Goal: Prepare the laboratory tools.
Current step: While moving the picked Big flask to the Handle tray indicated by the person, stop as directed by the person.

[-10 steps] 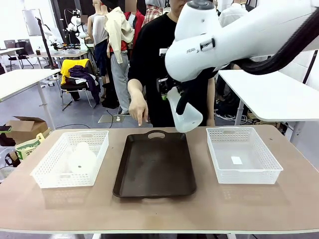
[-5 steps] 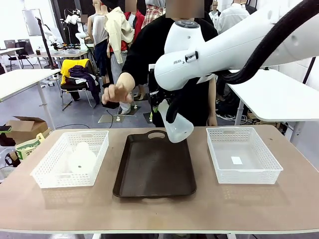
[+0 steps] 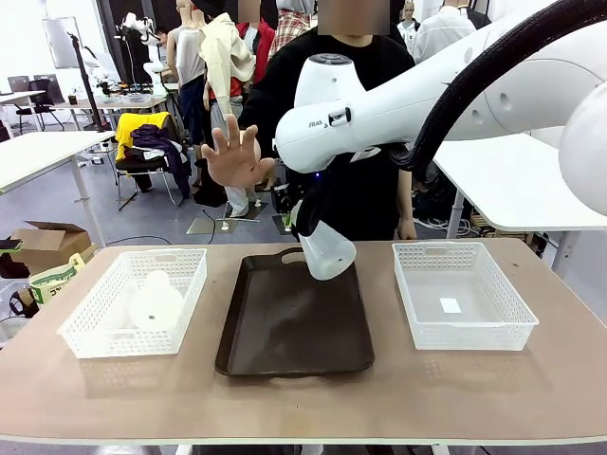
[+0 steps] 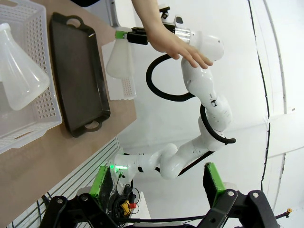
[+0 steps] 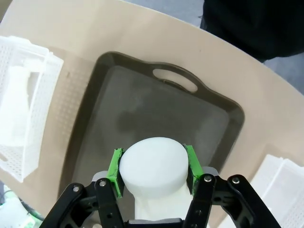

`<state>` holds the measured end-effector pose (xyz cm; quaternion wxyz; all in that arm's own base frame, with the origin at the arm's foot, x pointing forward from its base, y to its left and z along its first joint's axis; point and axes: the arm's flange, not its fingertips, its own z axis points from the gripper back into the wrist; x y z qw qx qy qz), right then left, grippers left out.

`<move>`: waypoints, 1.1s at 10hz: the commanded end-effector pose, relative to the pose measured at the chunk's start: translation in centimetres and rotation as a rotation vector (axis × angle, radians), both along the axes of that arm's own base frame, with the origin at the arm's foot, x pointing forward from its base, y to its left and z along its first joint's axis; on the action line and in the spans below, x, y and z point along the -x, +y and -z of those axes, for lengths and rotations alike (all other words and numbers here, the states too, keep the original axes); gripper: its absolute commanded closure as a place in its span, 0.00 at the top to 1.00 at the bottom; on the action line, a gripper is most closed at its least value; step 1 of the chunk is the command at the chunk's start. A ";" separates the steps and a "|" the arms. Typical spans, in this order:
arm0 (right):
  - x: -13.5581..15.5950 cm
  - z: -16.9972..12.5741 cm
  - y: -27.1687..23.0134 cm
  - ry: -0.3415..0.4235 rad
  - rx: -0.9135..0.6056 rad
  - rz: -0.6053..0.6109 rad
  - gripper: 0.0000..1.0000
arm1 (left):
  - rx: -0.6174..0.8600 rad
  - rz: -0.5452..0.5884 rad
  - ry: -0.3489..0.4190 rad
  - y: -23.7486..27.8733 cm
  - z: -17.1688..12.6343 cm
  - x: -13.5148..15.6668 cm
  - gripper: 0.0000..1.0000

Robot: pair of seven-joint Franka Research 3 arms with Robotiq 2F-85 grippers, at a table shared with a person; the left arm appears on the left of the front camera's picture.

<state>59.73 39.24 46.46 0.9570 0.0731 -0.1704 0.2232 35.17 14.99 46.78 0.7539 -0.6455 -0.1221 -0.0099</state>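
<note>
My right gripper (image 3: 302, 214) is shut on the neck of a frosted white flask (image 3: 328, 250), which hangs tilted over the far end of the dark brown tray (image 3: 294, 327). In the right wrist view the flask's neck sits between the green pads (image 5: 115, 172), with the tray (image 5: 142, 109) below it. A second flask (image 3: 156, 300) lies in the left mesh basket (image 3: 83, 334); it is the flask (image 4: 19, 71) at the upper left of the left wrist view. My left gripper (image 4: 156, 183) is open and holds nothing, well off the table.
An empty mesh basket (image 3: 462, 322) with a small label stands right of the tray. Behind the table's far edge stands a person with an open hand (image 3: 233, 152) raised beside my right arm. Bare tabletop runs along the near edge.
My right arm has carried the flask left and lower, to the tray's far end. The person's hand has risen and now shows an open palm.
</note>
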 end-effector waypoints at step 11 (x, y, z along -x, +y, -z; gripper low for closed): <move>0.3 0.4 -0.1 0.001 0.003 -0.013 0.00 | 0.000 0.007 -0.004 0.2 -0.1 0.2 1.00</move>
